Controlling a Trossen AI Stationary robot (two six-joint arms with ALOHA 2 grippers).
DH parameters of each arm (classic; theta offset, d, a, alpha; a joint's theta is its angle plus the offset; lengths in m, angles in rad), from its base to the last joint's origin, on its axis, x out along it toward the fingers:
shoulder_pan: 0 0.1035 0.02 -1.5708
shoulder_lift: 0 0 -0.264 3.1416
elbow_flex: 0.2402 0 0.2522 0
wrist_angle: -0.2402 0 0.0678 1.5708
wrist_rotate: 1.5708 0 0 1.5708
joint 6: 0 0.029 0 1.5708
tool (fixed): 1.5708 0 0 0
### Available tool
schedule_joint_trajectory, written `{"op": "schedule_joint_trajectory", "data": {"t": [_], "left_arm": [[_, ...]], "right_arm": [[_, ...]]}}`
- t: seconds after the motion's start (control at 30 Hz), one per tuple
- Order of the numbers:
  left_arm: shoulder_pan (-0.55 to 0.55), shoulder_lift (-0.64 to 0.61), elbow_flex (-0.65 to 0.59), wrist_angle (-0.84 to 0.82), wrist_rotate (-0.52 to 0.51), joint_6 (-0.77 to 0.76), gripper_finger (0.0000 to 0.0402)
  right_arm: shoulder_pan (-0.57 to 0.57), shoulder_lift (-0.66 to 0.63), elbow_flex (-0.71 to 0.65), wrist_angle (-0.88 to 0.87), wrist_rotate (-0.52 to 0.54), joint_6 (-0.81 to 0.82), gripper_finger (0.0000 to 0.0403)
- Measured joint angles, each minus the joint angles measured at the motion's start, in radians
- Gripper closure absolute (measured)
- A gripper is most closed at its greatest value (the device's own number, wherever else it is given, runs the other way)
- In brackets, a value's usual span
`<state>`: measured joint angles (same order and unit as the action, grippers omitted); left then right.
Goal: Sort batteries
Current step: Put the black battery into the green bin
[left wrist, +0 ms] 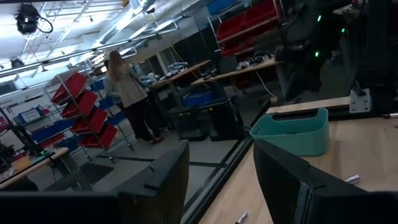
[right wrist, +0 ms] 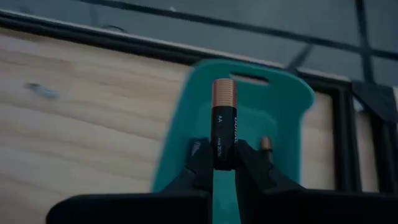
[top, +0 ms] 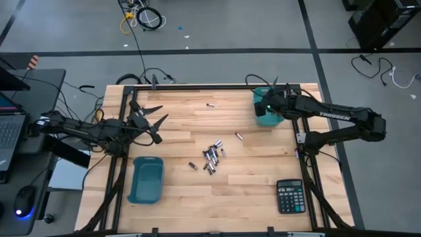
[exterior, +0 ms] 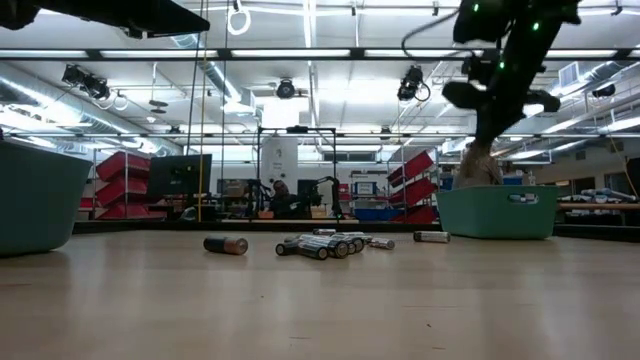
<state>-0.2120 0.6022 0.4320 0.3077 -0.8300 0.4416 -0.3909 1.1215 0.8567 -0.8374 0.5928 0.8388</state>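
An AA battery (right wrist: 224, 124), black with a copper-coloured end, stands pinched between the two fingers of the right gripper (right wrist: 224, 163). The jaws are closed on its lower part, one finger on each side, and most of its length sticks out beyond the fingertips, copper end farthest from the wrist. Directly past it in the right wrist view lies a teal bin (right wrist: 277, 106), so the cell hangs over the bin's opening; another small battery (right wrist: 265, 145) shows inside that bin, just beside the fingers.

In the high view the right gripper (top: 268, 105) sits over this bin (top: 266, 119) at the far right corner of the wooden table (top: 250, 197).

The remaining batteries (top: 212, 157) lie in a loose cluster near the table's middle, several touching one another. A few lie apart: one (top: 240, 136) between the cluster and the right bin, one (top: 193, 166) just to the cluster's left, and one (top: 211, 105) near the far edge. The low view shows the cluster (exterior: 325, 243) lying flat on the wood.

The left gripper (top: 152, 123) hovers over the table's left side, well apart from the cells, its jaws spread wide and holding nothing. A second teal bin (top: 147, 179) rests nearer the front left. A black calculator (top: 290, 196) lies at the front right.
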Motion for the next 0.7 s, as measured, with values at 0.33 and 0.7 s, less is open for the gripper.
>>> {"op": "schedule_joint_trajectory", "data": {"t": [0.33,0.7], "left_arm": [[0.003,0.000,0.000,-0.010,0.006,-0.085,0.0220],[0.003,0.001,0.000,-0.142,0.163,-0.185,0.0220]], "right_arm": [[-0.103,0.086,-0.048,0.037,-0.053,0.050,0.0375],[-0.193,0.223,-0.049,0.077,-0.091,0.015,0.0375]]}}
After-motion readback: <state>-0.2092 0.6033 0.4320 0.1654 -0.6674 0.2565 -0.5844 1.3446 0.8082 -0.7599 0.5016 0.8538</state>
